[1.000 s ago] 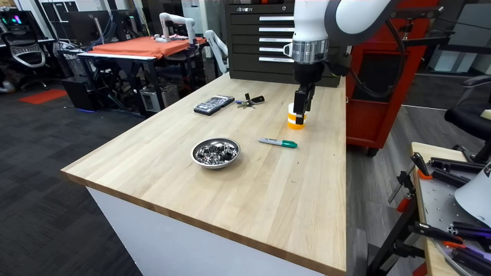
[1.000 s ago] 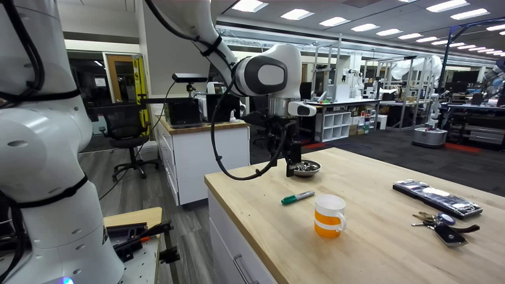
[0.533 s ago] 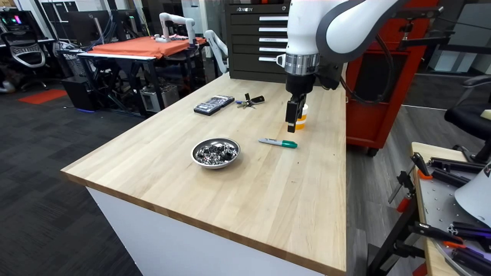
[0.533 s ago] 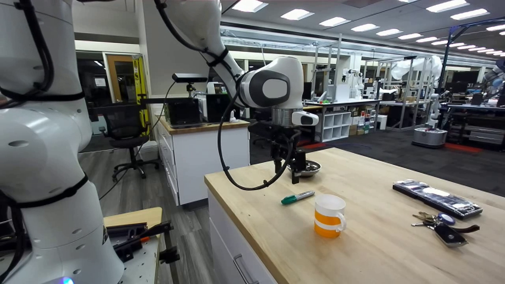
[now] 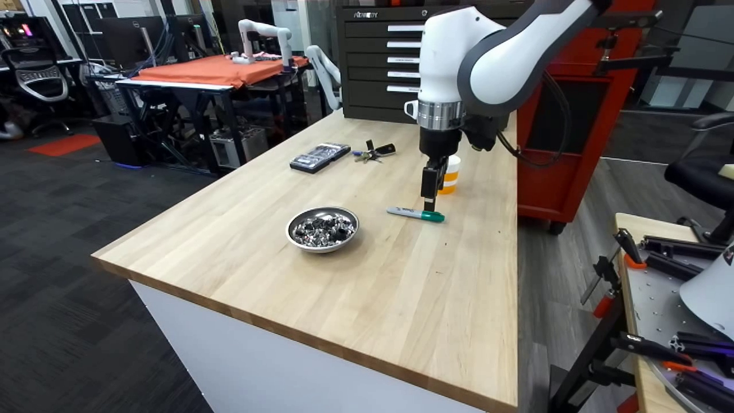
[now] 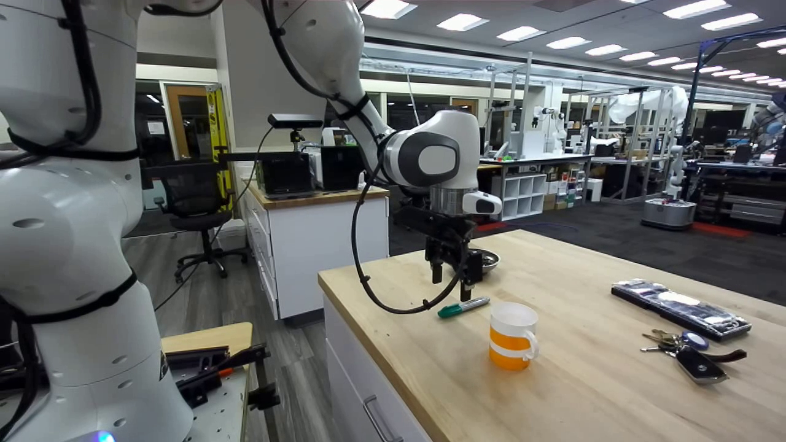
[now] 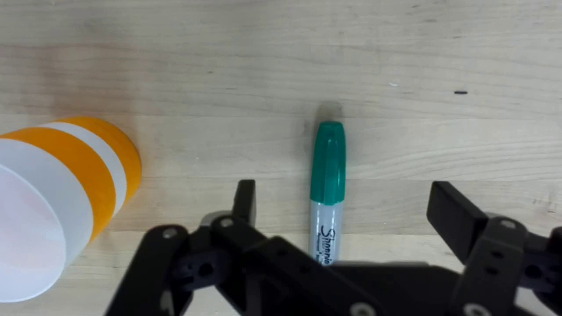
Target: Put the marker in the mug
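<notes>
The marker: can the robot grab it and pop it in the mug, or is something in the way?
Nothing visible is in the way. In the wrist view, the fingers stand apart, one on each side of the marker. Between marker and mug, only table and one of those fingers show.

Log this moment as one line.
gripper: open, over marker | marker: capped, lying on table, not grasped | mug: upright on table | status: marker not in mug
</notes>
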You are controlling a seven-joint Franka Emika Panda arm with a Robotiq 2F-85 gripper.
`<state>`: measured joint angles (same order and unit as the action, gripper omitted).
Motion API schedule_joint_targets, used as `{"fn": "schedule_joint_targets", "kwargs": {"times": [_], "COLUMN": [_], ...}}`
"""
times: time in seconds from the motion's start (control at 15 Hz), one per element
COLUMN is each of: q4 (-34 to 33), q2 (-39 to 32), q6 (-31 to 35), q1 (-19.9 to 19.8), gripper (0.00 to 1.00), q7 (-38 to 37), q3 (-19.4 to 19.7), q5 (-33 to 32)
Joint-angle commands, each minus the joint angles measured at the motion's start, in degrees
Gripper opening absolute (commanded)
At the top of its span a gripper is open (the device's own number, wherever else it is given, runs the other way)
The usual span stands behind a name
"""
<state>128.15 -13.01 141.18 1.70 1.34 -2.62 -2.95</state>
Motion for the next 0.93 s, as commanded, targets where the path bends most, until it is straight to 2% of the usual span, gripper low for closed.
{"fn": "schedule_joint_targets", "kwargs": {"times": [0.0, 0.73, 0.8, 0.87], "q4": [-2.23, -3.70, -3.66, -3.54], "q2": [-2.58, -6.48, -6.55, -6.60], "q6": [0.75, 0.73, 0.65, 0.74], "q1": [-0.57, -1.52, -1.64, -1.69], "gripper": [1.00, 1.00, 0.75, 0.72], "q7": [2.92, 6.78, 7.09, 7.29], "q3": [-0.11, -0.71, -0.81, -0.82], "q5": [1.33, 4.43, 4.88, 5.13]}}
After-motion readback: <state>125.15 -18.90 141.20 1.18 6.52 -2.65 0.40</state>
